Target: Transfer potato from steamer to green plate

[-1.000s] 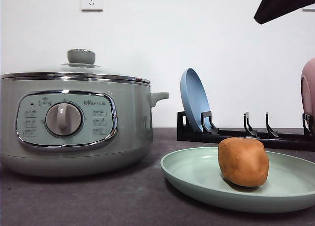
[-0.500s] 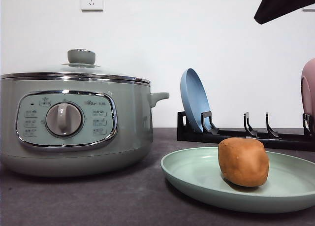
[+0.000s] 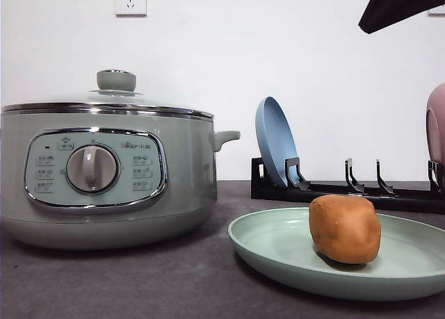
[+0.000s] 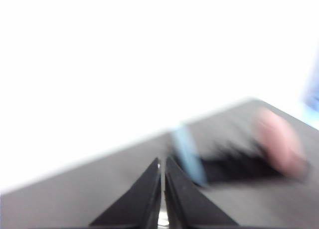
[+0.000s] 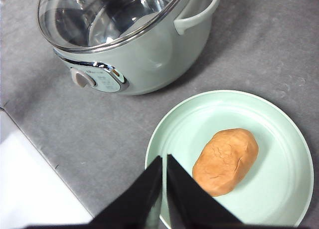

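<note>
steamer (image 3: pixel 104 187): glossy pale green body, chrome rim, glass lid
green plate (image 5: pixel 279 134): smooth, matt
potato (image 3: pixel 345 228): matt, finely cracked skin
bench (image 3: pixel 139 284): grey, dull

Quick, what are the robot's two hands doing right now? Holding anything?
Left gripper: shut, holding nothing.
Right gripper: shut, holding nothing; the potato lies on the green plate.

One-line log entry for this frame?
orange-brown potato: on pale green plate | sage steamer: lidded | left gripper: shut | right gripper: shut, empty

Open table lies between steamer (image 3: pixel 104 173) and green plate (image 3: pixel 278 246) (dish rack (image 3: pixel 348 187) stands behind).
</note>
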`<state>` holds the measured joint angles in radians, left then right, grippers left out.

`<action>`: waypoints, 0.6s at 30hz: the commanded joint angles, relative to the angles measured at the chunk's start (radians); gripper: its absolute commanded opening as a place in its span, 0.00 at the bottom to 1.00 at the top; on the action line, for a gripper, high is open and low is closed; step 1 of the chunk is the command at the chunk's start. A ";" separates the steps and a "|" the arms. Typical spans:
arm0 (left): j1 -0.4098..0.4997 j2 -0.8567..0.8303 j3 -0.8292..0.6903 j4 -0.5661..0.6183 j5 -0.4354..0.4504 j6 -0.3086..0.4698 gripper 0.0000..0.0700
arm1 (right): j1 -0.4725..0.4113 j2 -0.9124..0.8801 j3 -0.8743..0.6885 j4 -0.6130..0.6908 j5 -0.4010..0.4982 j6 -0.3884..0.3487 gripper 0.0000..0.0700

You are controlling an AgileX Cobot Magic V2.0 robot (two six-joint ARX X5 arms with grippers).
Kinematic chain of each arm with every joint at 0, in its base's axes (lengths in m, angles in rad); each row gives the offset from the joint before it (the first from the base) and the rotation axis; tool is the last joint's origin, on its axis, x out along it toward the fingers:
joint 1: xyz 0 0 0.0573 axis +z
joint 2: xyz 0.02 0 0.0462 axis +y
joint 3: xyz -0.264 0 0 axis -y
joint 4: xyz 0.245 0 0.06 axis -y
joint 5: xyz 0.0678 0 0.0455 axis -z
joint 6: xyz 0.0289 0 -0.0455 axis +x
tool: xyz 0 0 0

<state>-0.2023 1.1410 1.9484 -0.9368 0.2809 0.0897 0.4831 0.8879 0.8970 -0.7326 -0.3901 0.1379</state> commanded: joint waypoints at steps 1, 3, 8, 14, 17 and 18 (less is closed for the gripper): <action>0.052 -0.048 -0.088 0.064 -0.029 0.033 0.00 | 0.003 0.004 0.016 0.006 -0.002 -0.008 0.00; 0.108 -0.136 -0.220 0.148 -0.100 0.048 0.00 | 0.003 0.004 0.016 0.007 -0.002 -0.008 0.00; 0.194 -0.343 -0.547 0.350 -0.262 0.056 0.00 | 0.003 0.004 0.016 0.006 -0.002 -0.008 0.00; 0.248 -0.549 -0.910 0.563 -0.293 0.055 0.00 | 0.003 0.004 0.016 0.007 -0.002 -0.008 0.00; 0.259 -0.640 -1.079 0.633 -0.293 0.054 0.00 | 0.003 0.004 0.016 0.006 -0.002 -0.008 0.00; 0.262 -0.667 -1.126 0.646 -0.293 0.053 0.00 | 0.003 0.004 0.016 0.006 -0.002 -0.008 0.00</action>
<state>0.0548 0.4790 0.8588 -0.3022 -0.0111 0.1337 0.4831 0.8875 0.8970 -0.7326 -0.3901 0.1379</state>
